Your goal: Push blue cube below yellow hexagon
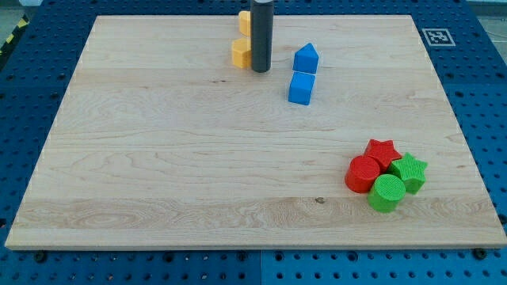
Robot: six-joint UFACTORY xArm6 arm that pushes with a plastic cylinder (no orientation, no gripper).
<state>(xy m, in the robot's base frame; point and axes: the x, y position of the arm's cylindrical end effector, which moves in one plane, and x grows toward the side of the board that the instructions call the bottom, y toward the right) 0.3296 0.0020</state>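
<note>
Tip (261,69) rested on board (158,158) near view's top, touching right side of yellow hexagon (242,53); no claw, plain rod, nothing held. Second yellow block (245,21) partly hidden behind rod. Blue cube (301,88) lay right of and slightly below tip, just under blue house-shaped block (306,58). Judged: tip wrong side for leftward push, needed repositioning right of cube. Open wood below hexagon, ample room. Red and green cluster (386,176) well apart, lower right.

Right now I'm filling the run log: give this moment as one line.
tip beside yellow hexagon, on its right | blue cube right of tip, untouched | blue cube not yet below hexagon
</note>
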